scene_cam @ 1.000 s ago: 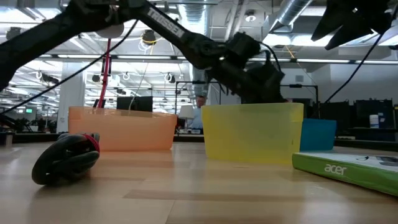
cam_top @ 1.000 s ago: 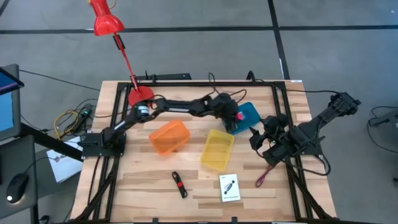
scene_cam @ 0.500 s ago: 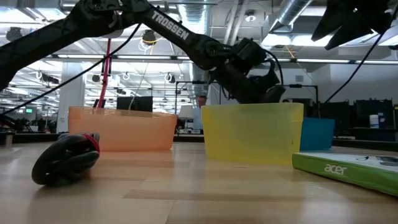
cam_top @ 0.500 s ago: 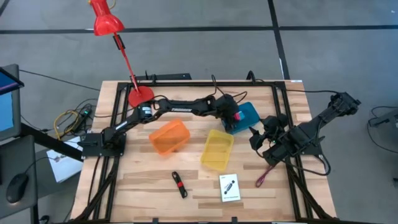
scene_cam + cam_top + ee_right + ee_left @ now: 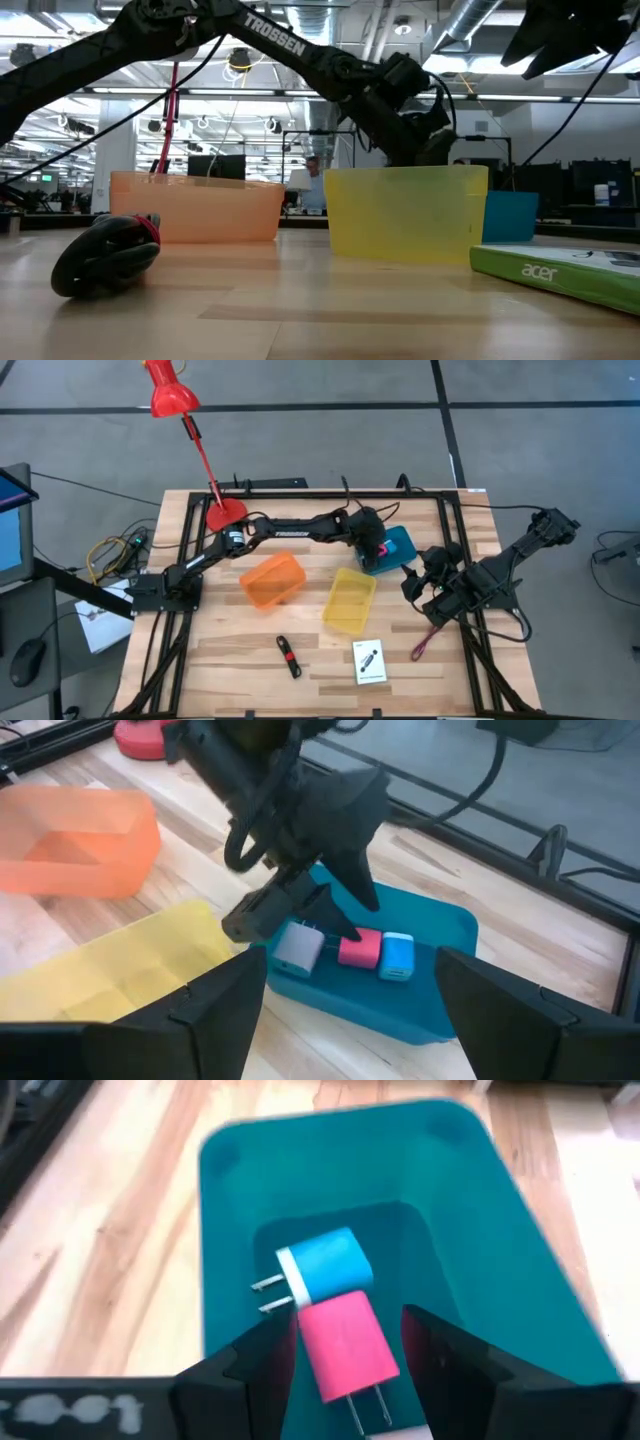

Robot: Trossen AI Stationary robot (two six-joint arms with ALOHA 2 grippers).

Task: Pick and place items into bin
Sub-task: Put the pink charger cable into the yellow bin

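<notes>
Bright, even light falls on the table – shadows are soft. Ceiling lights glare in the low view, and the left wrist view looks blurry.

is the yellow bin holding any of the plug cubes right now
No: the yellow bin looks empty from above, while the pink cube and blue cube lie in the teal bin.

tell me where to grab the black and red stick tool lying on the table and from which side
Grip the black-and-red stick tool across its narrow width near the red band at its middle, coming straight down from above. It lies flat on the bare table, slanted, with free space on both long sides, so fingers set crosswise to its length should fit. Neither hand is near it.
</notes>
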